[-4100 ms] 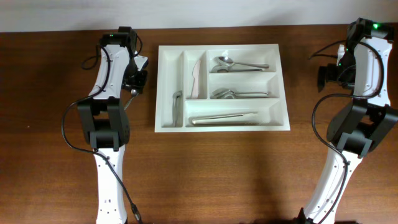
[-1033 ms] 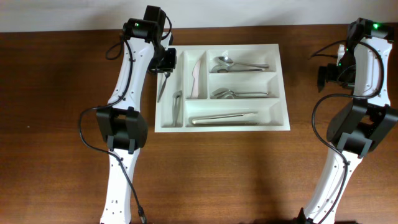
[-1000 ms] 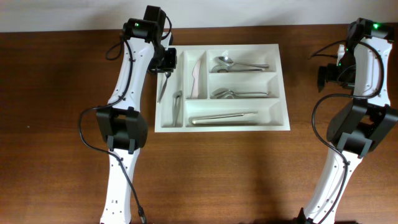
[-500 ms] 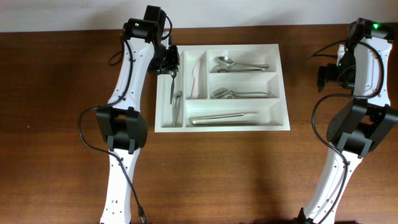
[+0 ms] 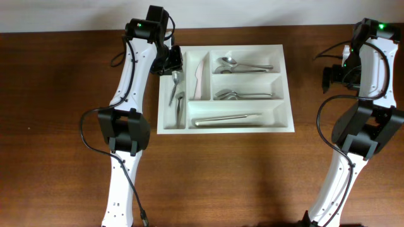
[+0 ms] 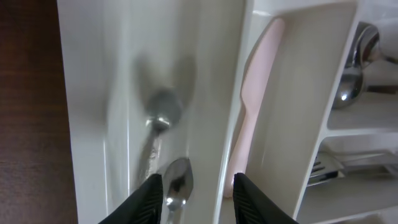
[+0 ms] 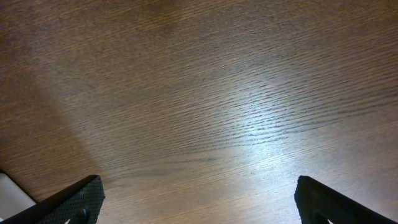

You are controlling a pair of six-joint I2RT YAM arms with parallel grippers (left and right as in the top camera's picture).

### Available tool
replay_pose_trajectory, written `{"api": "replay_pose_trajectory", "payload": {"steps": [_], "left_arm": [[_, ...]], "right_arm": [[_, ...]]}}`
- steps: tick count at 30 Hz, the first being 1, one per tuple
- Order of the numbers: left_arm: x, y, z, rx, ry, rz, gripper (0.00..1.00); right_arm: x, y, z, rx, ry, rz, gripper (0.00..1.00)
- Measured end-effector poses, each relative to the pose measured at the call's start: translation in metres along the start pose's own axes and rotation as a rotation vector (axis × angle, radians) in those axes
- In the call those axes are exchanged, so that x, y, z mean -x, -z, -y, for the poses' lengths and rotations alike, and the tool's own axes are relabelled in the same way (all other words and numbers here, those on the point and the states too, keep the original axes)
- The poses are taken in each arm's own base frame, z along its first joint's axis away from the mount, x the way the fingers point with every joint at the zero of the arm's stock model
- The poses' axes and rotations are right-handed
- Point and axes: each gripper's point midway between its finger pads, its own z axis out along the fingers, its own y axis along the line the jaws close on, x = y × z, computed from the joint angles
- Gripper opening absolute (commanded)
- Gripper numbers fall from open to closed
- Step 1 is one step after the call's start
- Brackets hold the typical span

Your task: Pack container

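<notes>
Left gripper (image 6: 198, 198) hangs open over the leftmost upright slot of the large white rectangular plastic cutlery tray (image 5: 278, 130).

The tray sits mid-table, nearer the left arm. Straight below the parted fingers a small metal spoon (image 6: 158, 118), blurred, lies free along the slot's long axis, with a second metal spoon (image 6: 177, 182) just beside it. The right gripper (image 7: 199, 202) is spread wide over the bare wooden table (image 7: 199, 93), well apart from the tray. No writing is readable.

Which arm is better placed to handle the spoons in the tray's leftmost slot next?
Left. The left gripper hangs open directly above the spoons in the container; the right gripper sits apart from it, over bare table.
</notes>
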Motion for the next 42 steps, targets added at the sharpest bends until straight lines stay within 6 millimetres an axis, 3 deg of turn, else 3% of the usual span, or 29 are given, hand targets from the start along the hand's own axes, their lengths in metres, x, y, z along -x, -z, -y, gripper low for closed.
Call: {"api": "replay_pose_trajectory", "payload": {"steps": [2, 6, 10, 13, 16, 19, 24, 31, 35, 38, 40, 42], "left_arm": [[0.003, 0.0, 0.001, -0.004, -0.003, 0.014, 0.4], [0.011, 0.006, 0.0, -0.014, -0.007, 0.041, 0.5], [0.03, 0.039, -0.01, -0.03, -0.031, 0.128, 0.61], [0.043, 0.085, -0.022, -0.036, -0.039, 0.216, 0.63], [0.046, 0.15, -0.04, -0.033, -0.038, 0.315, 0.62], [0.035, 0.221, -0.061, -0.011, -0.017, 0.414, 0.6], [0.002, 0.31, -0.078, 0.081, 0.004, 0.555, 0.6], [-0.067, 0.407, -0.057, 0.116, -0.075, 0.733, 0.61], [-0.106, 0.455, -0.043, 0.101, -0.117, 0.852, 0.63], [-0.147, 0.487, -0.034, 0.098, -0.16, 0.933, 0.64], [-0.176, 0.498, -0.032, 0.104, -0.183, 0.955, 0.66], [-0.208, 0.502, -0.032, 0.111, -0.197, 0.956, 0.76]], "right_arm": [[0.0, 0.0, 0.0, 0.0, 0.0, 0.0, 0.99], [0.0, 0.0, 0.0, 0.0, -0.001, 0.0, 0.99], [0.0, 0.0, 0.0, 0.0, -0.001, 0.0, 0.99], [0.0, 0.0, 0.0, 0.0, -0.001, 0.0, 0.99], [0.0, 0.0, 0.0, 0.0, 0.0, 0.0, 0.99], [0.0, 0.0, 0.0, 0.0, 0.0, 0.0, 0.99], [0.0, 0.0, 0.0, 0.0, -0.001, 0.0, 0.99], [0.0, 0.0, 0.0, 0.0, -0.001, 0.0, 0.99], [0.0, 0.0, 0.0, 0.0, -0.001, 0.0, 0.98], [0.0, 0.0, 0.0, 0.0, -0.001, 0.0, 0.99], [0.0, 0.0, 0.0, 0.0, -0.001, 0.0, 0.99], [0.0, 0.0, 0.0, 0.0, 0.0, 0.0, 0.99]]}}
